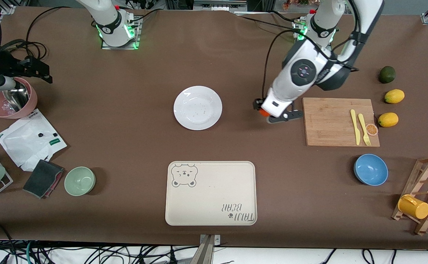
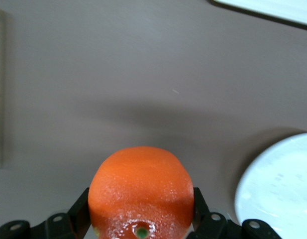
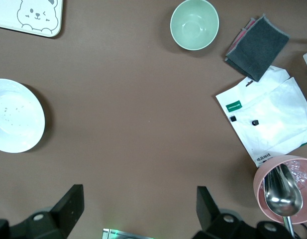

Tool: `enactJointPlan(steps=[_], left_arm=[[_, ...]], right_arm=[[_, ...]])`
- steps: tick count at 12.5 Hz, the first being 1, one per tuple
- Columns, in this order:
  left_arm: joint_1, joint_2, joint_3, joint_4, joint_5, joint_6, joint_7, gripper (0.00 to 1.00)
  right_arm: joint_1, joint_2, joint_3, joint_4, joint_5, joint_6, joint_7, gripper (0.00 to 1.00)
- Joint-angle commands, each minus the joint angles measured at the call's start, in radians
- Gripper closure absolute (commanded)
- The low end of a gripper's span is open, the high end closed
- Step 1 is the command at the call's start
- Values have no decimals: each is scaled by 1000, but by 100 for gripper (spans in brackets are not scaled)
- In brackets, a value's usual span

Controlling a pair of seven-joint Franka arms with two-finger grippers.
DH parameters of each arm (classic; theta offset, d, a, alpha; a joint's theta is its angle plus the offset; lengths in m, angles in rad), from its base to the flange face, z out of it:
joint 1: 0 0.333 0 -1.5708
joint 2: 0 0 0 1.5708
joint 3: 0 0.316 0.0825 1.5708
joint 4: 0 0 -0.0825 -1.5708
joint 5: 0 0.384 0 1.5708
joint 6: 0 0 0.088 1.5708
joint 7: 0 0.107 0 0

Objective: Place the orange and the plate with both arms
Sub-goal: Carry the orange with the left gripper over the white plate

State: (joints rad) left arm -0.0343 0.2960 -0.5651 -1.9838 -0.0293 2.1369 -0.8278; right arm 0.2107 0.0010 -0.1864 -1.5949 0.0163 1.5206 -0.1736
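The small reddish-orange orange sits between the two black fingers of my left gripper, which is shut on it. In the front view the left gripper holds it over the brown table between the plate and the wooden cutting board. The glossy white plate lies at the table's middle with nothing on it, and also shows in the left wrist view and the right wrist view. My right gripper hangs open above bare table near its own base, holding nothing.
A cream bear-print tray lies nearer the front camera than the plate. The board carries yellow cutlery and an orange slice. Lemons, an avocado, a blue bowl, a green bowl and a pink bowl stand around.
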Motion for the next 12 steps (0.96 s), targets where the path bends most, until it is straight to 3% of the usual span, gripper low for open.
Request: enactJointPlan(steps=[1,4,7,9,12], left_arm=[[-112,121,1,136,-21,10,-204,61],[-247,210,5,223,-8,18,-451,61],[-326,297,10,276,-8,75,-548,60],[-377,343,34,279,-6,200,-631,60],[-487,386,117,280,-8,268,-639,60]], right_arm=[[-2,-15,1,-19,11,13,-13,0],[-2,-15,-2,-23,11,9,-17,0],[-4,-15,-2,-30,11,10,-17,0],[-2,-15,-2,-31,11,13,-17,0],[-2,-13,-2,-31,11,13,-17,0]])
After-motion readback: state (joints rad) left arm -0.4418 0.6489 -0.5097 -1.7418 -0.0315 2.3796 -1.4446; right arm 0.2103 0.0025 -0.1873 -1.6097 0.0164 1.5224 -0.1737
